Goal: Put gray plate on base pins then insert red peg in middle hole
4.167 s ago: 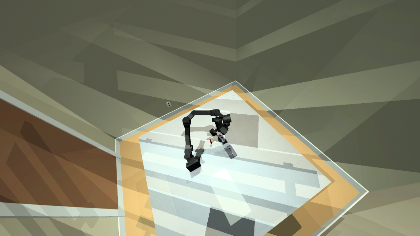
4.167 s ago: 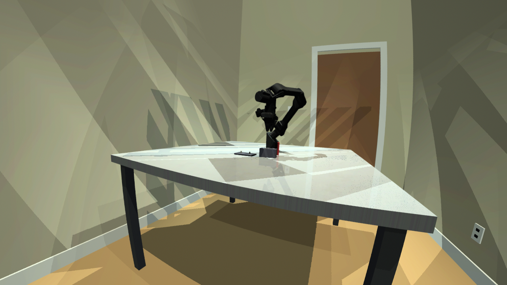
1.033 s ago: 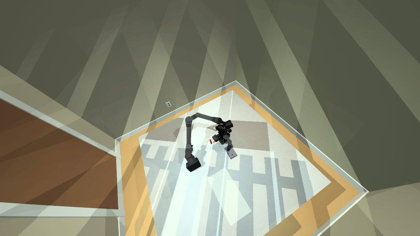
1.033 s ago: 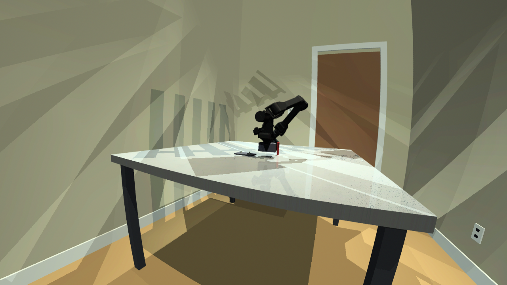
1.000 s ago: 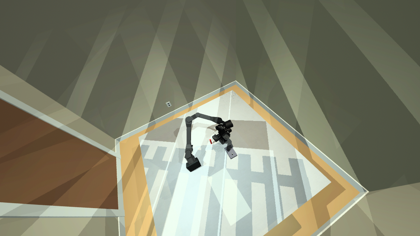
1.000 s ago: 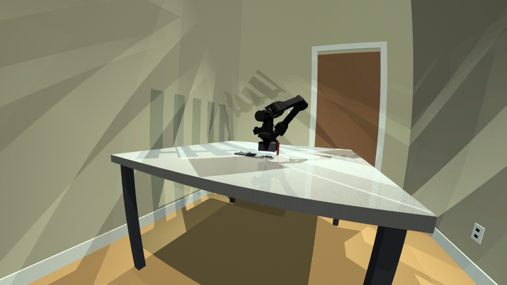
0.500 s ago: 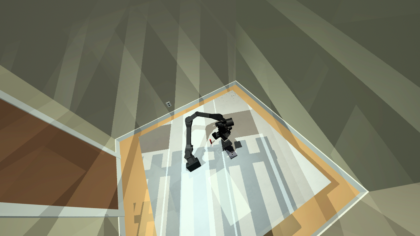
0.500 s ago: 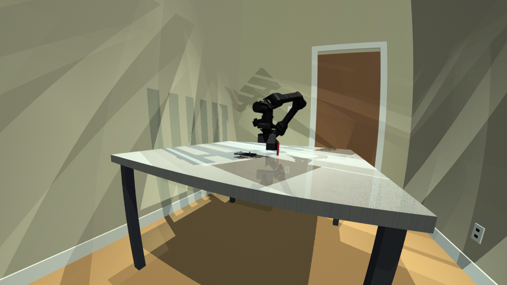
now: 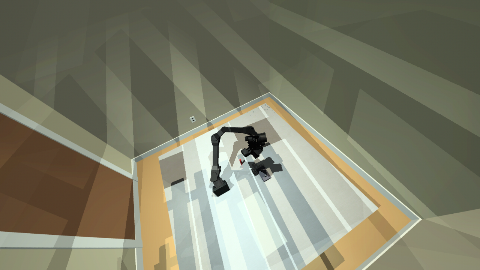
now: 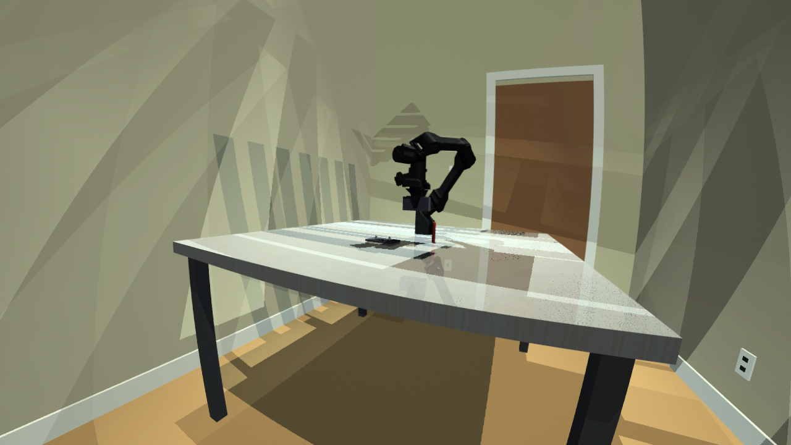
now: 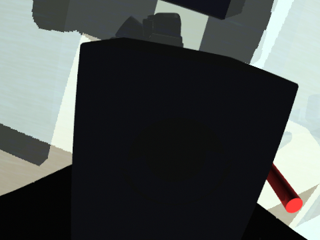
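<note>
My gripper (image 9: 252,152) (image 10: 416,195) (image 11: 155,175) is shut on the gray plate (image 10: 408,204) (image 11: 173,100), which looks nearly black in the wrist view. The plate hangs well above the table, clear of the base. The base (image 9: 266,177) (image 10: 381,241) lies flat on the table, to the left of and below the gripper in the exterior view, with small pins on top. A dark corner at the top of the wrist view looks like the base (image 11: 200,6). The red peg (image 9: 240,161) (image 10: 434,232) (image 11: 281,187) stands upright on the table. The plate's holes cannot be made out.
The arm's mount (image 9: 220,188) stands on the table (image 9: 302,188) (image 10: 309,259). The peg stands between the arm's mount and the base, close to the gripper's side. Dark shadows of the arm fall around the base. Walls and a brown door (image 10: 544,154) stand beyond the table.
</note>
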`<state>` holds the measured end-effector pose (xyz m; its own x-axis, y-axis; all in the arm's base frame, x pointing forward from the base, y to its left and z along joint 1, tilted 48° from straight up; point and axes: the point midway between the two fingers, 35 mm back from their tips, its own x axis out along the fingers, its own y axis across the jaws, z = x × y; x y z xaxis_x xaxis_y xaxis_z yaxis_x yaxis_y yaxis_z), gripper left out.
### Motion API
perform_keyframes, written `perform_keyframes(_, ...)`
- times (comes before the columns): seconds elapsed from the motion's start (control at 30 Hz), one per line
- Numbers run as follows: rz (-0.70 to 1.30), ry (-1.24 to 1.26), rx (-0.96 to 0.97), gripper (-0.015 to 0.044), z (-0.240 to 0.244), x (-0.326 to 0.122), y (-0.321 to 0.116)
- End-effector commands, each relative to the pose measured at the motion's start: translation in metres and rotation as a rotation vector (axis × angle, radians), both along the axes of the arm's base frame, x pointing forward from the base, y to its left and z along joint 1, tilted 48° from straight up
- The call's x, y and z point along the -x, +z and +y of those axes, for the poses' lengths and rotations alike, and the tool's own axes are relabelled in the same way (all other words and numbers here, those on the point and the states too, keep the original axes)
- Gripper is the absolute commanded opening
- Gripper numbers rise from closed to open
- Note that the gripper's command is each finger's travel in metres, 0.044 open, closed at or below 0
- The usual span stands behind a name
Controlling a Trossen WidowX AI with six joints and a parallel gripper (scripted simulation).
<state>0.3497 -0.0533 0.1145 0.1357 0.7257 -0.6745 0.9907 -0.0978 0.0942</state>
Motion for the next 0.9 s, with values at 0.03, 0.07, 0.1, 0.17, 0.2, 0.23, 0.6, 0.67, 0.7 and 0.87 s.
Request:
perform_keyframes(0.03,-0.001,0.000,0.003,0.0000,-0.005,0.001,0.002)
perform_keyframes(0.07,0.000,-0.002,0.003,0.0000,-0.006,0.000,-0.001)
perform_keyframes(0.1,0.002,-0.004,0.002,0.0000,-0.007,0.000,-0.004)
perform_keyframes(0.17,0.006,-0.007,0.002,0.0000,-0.009,-0.001,-0.010)
perform_keyframes(0.2,0.007,-0.009,0.002,0.0000,-0.010,-0.002,-0.013)
perform_keyframes(0.23,0.009,-0.011,0.001,0.0000,-0.011,-0.002,-0.016)
perform_keyframes(0.6,0.029,-0.030,-0.001,0.0000,-0.020,-0.005,-0.051)
perform_keyframes(0.67,0.033,-0.033,-0.002,0.0000,-0.021,-0.005,-0.057)
perform_keyframes(0.7,0.035,-0.035,-0.002,0.0000,-0.022,-0.005,-0.060)
perform_keyframes(0.87,0.044,-0.044,-0.003,0.0000,-0.025,-0.005,-0.076)
